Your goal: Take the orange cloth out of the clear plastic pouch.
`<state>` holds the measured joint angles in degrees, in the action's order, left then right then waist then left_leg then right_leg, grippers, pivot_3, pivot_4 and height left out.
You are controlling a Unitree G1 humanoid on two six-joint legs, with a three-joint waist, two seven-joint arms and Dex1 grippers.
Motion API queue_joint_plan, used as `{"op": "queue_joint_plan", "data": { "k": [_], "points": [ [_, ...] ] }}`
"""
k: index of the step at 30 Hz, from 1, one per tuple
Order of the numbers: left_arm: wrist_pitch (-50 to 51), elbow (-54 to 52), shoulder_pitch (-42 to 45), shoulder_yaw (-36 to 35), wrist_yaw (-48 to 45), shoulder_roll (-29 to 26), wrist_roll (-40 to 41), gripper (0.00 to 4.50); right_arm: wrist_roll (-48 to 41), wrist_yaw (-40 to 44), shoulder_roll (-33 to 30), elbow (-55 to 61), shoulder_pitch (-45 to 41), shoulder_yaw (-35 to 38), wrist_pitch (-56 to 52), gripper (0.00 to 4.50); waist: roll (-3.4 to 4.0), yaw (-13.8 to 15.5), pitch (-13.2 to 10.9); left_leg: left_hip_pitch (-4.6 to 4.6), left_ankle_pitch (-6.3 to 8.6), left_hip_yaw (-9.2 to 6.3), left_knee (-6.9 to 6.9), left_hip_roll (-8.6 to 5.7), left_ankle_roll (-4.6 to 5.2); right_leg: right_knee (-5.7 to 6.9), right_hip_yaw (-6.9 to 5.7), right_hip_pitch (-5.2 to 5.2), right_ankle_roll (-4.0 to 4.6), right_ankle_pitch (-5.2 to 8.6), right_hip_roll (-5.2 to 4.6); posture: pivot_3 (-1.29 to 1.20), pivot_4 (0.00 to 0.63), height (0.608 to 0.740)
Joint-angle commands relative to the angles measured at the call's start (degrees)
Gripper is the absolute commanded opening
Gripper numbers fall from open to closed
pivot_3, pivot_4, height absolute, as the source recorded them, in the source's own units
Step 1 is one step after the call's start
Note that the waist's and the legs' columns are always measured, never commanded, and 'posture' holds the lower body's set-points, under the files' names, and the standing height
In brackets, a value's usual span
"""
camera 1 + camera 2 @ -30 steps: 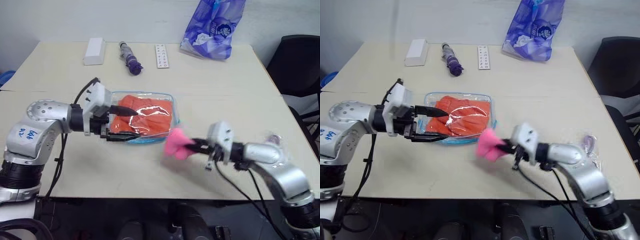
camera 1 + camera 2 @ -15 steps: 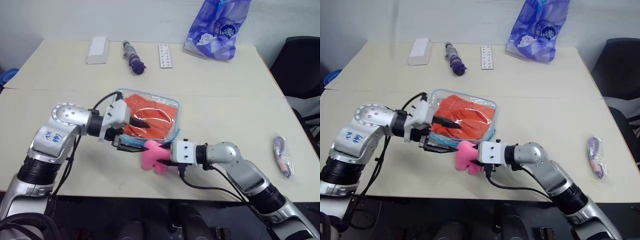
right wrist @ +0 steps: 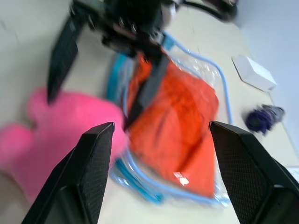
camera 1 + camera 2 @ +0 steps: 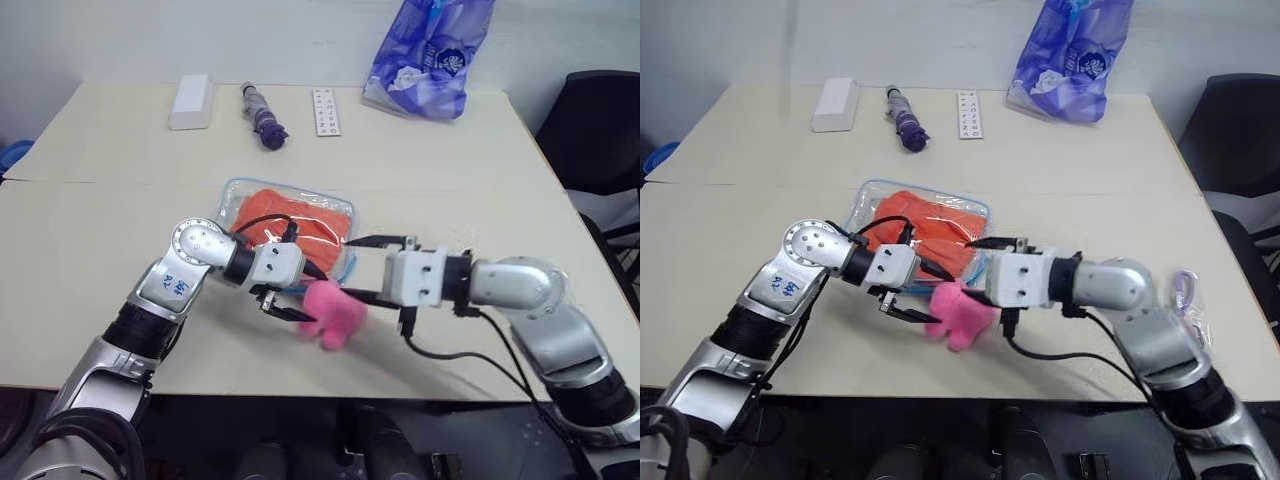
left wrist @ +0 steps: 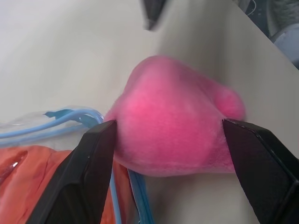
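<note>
From the head we look forward and down over the desk (image 4: 90,250), far edge at top; both eye views share the whole desk, slightly offset sideways. Our left wrist view sits very close, facing the pink charm (image 5: 173,126) between its two fingers, with a corner of the clear plastic pouch (image 5: 56,126). Our right wrist view looks from near along the desk toward its far edge, sharing charm, pouch and orange cloth (image 3: 180,126) with it.
</note>
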<state>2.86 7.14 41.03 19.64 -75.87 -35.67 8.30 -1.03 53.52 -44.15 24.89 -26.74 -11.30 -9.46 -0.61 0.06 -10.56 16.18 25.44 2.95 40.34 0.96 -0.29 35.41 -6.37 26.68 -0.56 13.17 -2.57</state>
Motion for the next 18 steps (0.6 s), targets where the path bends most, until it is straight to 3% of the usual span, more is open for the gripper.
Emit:
{"op": "queue_joint_plan", "data": {
  "k": [1, 3, 7, 14, 18],
  "points": [
    [-1.0, -0.7, 0.6, -0.8, -1.5, -0.6, -0.2, 3.57, 6.1, -0.9, -1.8, -8.1, -1.8, -0.9, 10.0, 3.41, 0.00, -0.1, 0.0, 0.00, 0.01, 0.02, 0.00, -0.02, 0.04, 0.00, 0.02, 0.00, 0.00, 0.00, -0.01, 0.00, 0.150, 0.740],
    [-0.8, -1.2, 0.3, -1.3, -2.2, -1.2, 0.3, 3.23, 8.4, -2.2, -0.3, -12.7, -3.2, -2.4, 13.7, 3.43, 0.00, -0.2, 0.0, -0.01, 0.01, 0.06, -0.02, -0.03, 0.05, 0.00, 0.04, 0.00, 0.00, 0.00, 0.02, 0.00, 0.150, 0.740],
    [0.7, -2.9, -1.0, -3.0, -3.2, -2.5, 1.9, 2.07, 14.2, -4.5, 2.5, -21.3, -6.4, -6.6, 22.9, 3.43, 0.00, -0.4, 0.0, -0.04, -0.01, 0.12, -0.05, 0.03, 0.02, 0.04, 0.08, 0.01, 0.00, 0.00, 0.04, 0.00, 0.150, 0.740],
    [3.1, -5.5, -3.2, -4.9, -3.7, -4.2, 3.3, 0.01, 16.2, -4.4, 6.8, -27.8, -9.7, -9.7, 29.8, 3.43, 0.00, -0.2, 0.0, -0.04, -0.01, 0.05, -0.03, 0.06, 0.03, 0.01, 0.04, 0.02, 0.00, 0.00, 0.00, 0.00, 0.150, 0.740],
    [5.4, -7.5, -4.6, -5.7, -2.9, -5.1, 3.2, 0.01, 16.2, -4.4, 9.4, -30.4, -11.3, -10.7, 31.1, 3.43, 0.00, -0.2, 0.0, -0.04, -0.01, 0.01, -0.01, 0.06, 0.04, 0.01, 0.01, 0.02, 0.00, 0.00, -0.01, 0.00, 0.150, 0.740]
  ]
}}
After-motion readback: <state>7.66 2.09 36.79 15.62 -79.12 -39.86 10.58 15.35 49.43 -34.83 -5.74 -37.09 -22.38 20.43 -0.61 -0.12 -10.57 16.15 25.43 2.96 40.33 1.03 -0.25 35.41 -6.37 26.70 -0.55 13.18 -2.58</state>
